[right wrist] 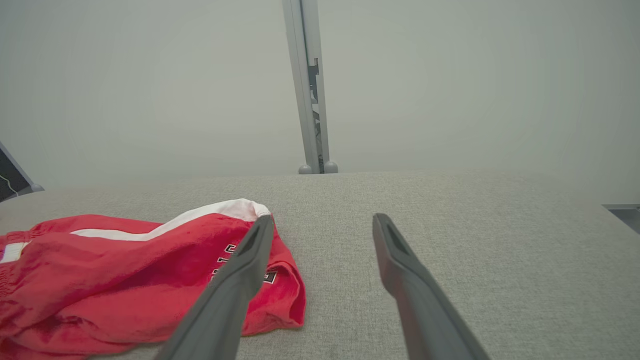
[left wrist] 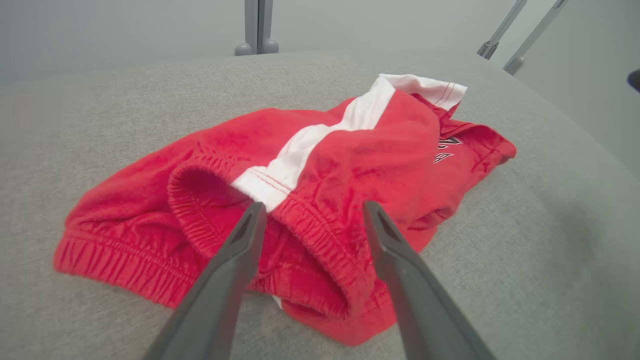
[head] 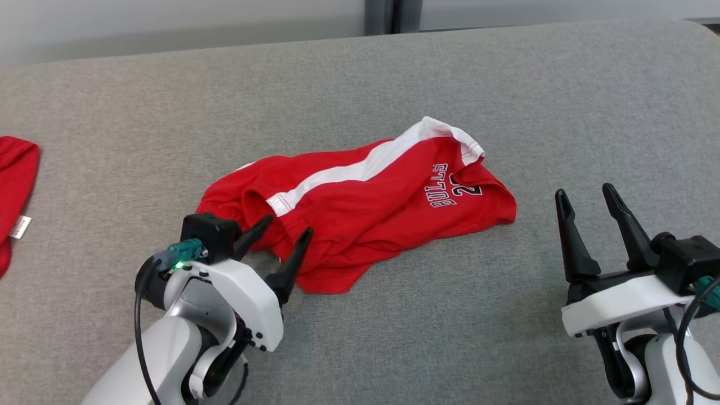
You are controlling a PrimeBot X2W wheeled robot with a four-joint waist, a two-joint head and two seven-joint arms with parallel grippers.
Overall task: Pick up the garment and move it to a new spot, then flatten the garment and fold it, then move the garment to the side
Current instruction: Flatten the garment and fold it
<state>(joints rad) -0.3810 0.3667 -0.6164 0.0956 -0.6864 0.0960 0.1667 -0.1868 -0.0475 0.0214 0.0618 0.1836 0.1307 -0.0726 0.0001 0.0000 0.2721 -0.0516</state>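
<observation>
Softly rumpled red shorts [head: 360, 216], perhaps jersey knit

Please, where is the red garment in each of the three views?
Head view: garment at centre, the open left tool at its near edge.
Left wrist view: garment at centre, just past that tool's tips.
Right wrist view: garment at lower left.
Shared landmark: its white stripe.

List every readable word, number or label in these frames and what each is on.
"BULLS": on the red shorts, rotated in the head view.
"2": beside it on the shorts; the next digit is partly hidden by a fold and unreadable.
White tag on the red cloth at left: too small to read.
</observation>
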